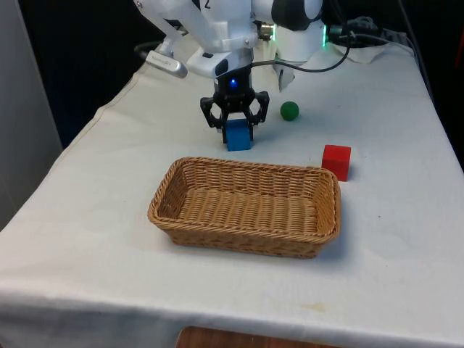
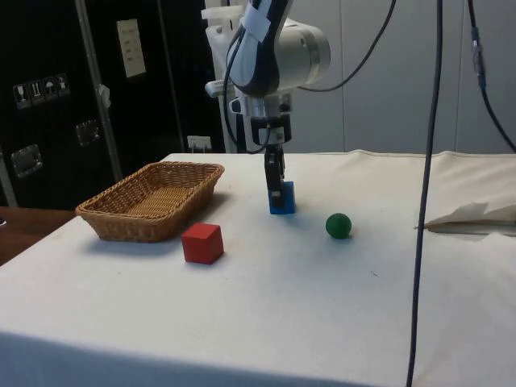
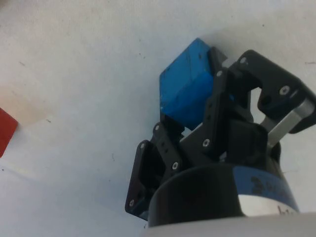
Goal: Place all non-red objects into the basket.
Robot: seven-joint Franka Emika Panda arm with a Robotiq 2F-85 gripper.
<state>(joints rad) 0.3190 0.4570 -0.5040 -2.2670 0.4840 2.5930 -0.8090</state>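
Observation:
The blue cube (image 1: 238, 138) (image 2: 284, 203) (image 3: 181, 85) stands on the white cloth just behind the wicker basket (image 1: 168, 190) (image 2: 143, 223). My gripper (image 1: 237, 133) (image 2: 276, 192) (image 3: 190, 106) is lowered straight over it, with its fingers pressed on two sides, shut on the cube. The cube's base still looks level with the cloth. A green ball (image 1: 289, 110) (image 2: 339, 225) lies beyond the cube, towards the front view's right. A red cube (image 1: 336, 161) (image 2: 201, 243) (image 3: 5, 131) sits beside the basket's far right corner. Nothing lies in the basket.
A cable (image 1: 319, 67) trails from the arm over the far part of the table. Crumpled white material (image 2: 476, 216) lies at the side view's right edge. Open cloth stretches on both sides of the basket and in front of it.

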